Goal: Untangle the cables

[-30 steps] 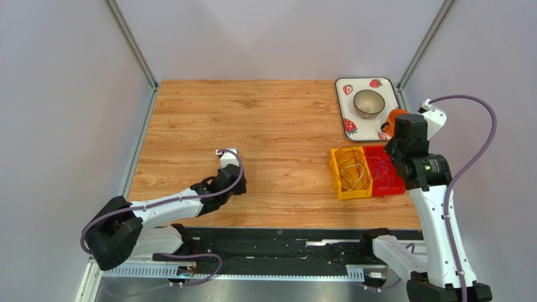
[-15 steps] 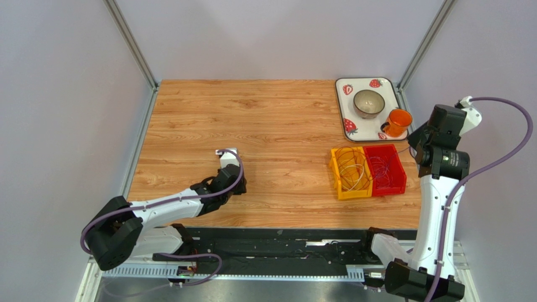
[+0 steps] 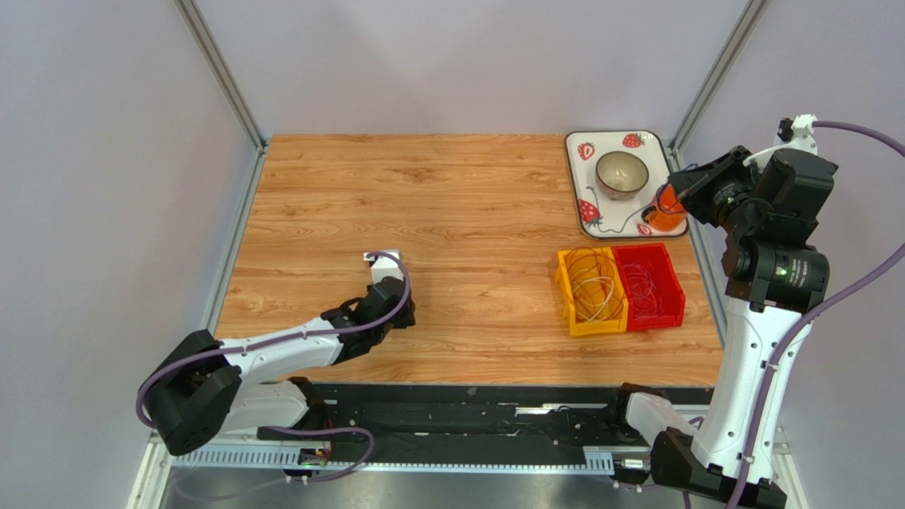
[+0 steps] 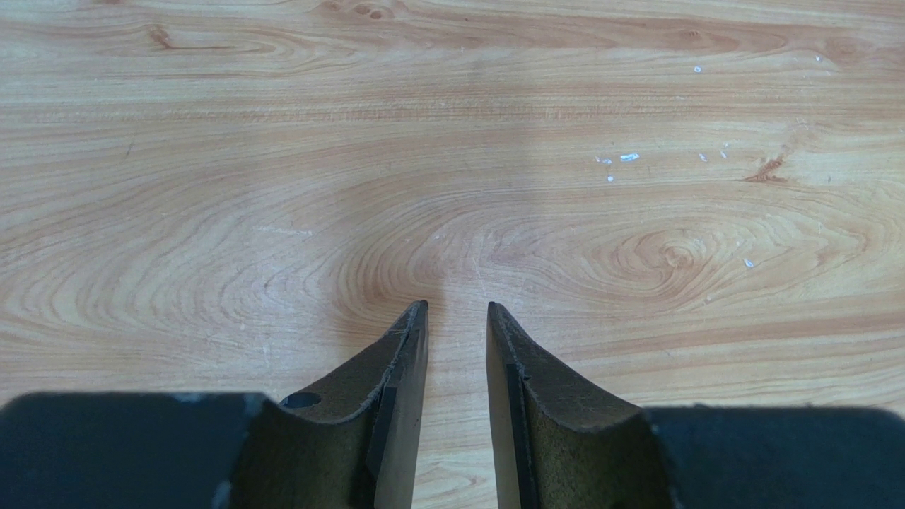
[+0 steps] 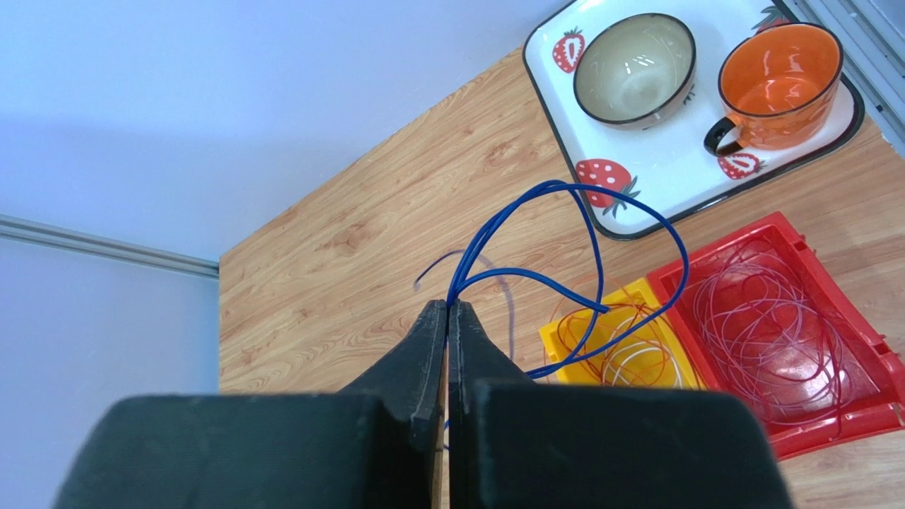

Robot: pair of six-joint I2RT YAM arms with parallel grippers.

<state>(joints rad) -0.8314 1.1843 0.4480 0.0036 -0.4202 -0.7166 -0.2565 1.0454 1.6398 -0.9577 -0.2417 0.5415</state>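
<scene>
The left gripper (image 4: 457, 310) is sitting low over the bare wooden table (image 4: 319, 159), its jaws slightly parted with nothing between them. In the yellow bin (image 3: 564, 288) orange and whitish cables (image 3: 591, 284) are lying coiled, and purple cables (image 3: 644, 286) are lying in the red bin (image 3: 676, 299) touching it. At far right, the raised right gripper (image 5: 447, 305) is pinching a blue cable (image 5: 552, 183), whose loop is hanging in the air.
</scene>
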